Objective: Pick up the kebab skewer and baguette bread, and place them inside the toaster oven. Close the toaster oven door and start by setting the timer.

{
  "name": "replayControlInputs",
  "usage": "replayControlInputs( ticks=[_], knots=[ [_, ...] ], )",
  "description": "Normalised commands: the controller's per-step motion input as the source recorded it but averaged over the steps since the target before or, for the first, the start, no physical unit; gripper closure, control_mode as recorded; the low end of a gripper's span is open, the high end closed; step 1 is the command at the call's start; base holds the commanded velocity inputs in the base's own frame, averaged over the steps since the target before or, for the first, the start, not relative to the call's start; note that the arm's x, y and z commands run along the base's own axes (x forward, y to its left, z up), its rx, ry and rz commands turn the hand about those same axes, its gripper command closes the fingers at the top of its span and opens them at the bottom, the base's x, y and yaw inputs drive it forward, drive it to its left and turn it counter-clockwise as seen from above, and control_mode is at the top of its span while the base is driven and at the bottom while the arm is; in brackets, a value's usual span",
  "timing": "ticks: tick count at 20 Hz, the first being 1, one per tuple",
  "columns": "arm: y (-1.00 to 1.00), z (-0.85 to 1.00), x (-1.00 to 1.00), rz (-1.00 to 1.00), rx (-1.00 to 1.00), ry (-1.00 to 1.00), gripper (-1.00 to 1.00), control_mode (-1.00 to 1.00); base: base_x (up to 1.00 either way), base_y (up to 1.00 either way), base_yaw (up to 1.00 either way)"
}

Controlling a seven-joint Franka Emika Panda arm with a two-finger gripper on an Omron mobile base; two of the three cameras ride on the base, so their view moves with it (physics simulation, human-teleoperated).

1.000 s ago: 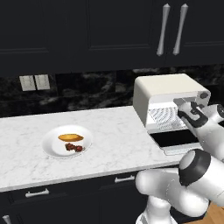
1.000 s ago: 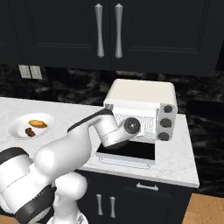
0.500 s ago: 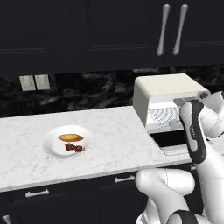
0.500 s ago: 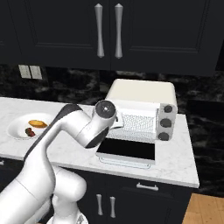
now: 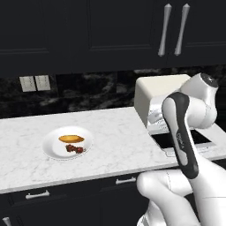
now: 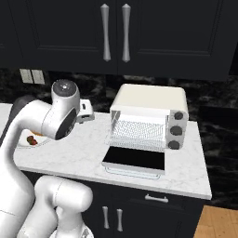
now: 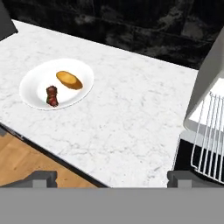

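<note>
A white plate [image 7: 37,76] on the marble counter holds the golden baguette bread [image 7: 69,80] and, beside it, the dark red kebab skewer [image 7: 52,96]. Both also lie on the plate [image 5: 53,148] in the left base view: baguette bread [image 5: 70,138] behind, kebab skewer [image 5: 74,149] in front. The cream toaster oven [image 6: 148,100] stands at the counter's right end. Its door [image 6: 135,159] lies folded down flat, baring the wire rack [image 6: 139,130]. My gripper [image 7: 113,180] hangs open and empty above the counter's front edge, between plate and oven.
My white arm [image 6: 60,116] hides most of the plate in the right base view and part of the oven in the left base view. Bare marble counter [image 5: 114,141] lies between plate and oven. Dark cabinets hang overhead; wall outlets [image 5: 34,83] sit behind the plate.
The arm has swung left, away from the oven's open front, and the hand now hangs over the counter between oven and plate. The gripper stays open.
</note>
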Motion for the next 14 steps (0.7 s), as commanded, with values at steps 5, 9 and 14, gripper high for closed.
replayControlInputs(
  ticks=[5,9,14],
  knots=[
    [1.0,0.08,0.0,0.08,-0.01,0.04,-1.0,-1.0,0.0,0.0,0.0],
    [1.0,-0.3,0.0,0.1,-0.05,0.04,-1.0,-1.0,0.0,0.0,0.0],
    [1.0,-0.46,0.11,0.09,-0.09,0.15,-1.0,-1.0,0.0,0.0,0.0]
  ],
)
